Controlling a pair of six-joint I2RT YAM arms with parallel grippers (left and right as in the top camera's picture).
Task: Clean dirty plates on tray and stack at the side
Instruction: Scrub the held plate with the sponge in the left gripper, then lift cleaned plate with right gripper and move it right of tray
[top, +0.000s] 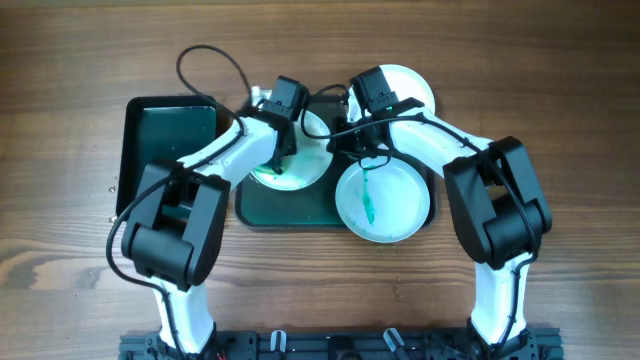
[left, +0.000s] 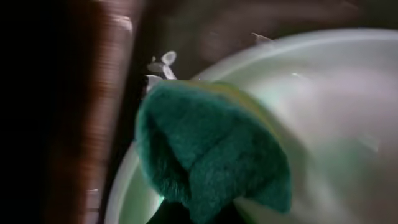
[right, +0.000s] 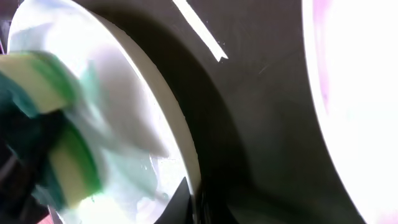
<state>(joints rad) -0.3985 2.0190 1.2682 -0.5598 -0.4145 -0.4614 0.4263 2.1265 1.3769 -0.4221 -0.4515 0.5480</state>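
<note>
Desk (top: 560, 100): brown wood, bare on the far side of the right claw (top: 345, 140); looks like the spot for the clean stack, nothing stacked yet.
Tray (top: 290, 208): big dark one under both claws, carries all three plates, so spilled wash stays inside its rim.
Smaller tray (top: 170, 150): outboard of the left claw (top: 274, 165), apart from the work, no plate on it.
Scrubbed plate (top: 312, 128): directly under the left claw, on the tray, right claw at its rim. Held tilted, its rim raised by the right claw.
Streaked plate (top: 395, 215): beside the right claw on the robot's side, on the tray, teal streak (top: 368, 200) across its middle. Judged next in line.
Third plate (top: 412, 85): beyond the right claw, partly over the tray's far edge, looks white and clean.
Left claw: closed on the sponge (left: 211, 155), fingers hidden behind it. Green scouring face down on the plate, wet green smear around it.
Right claw: low at the scrubbed plate's near rim, probably bracing it against sliding; closed, likely pinching the rim.
Progress: judged early, first plate mid-scrub.
Risk: plate skating on the wet tray if the brace slips.
</note>
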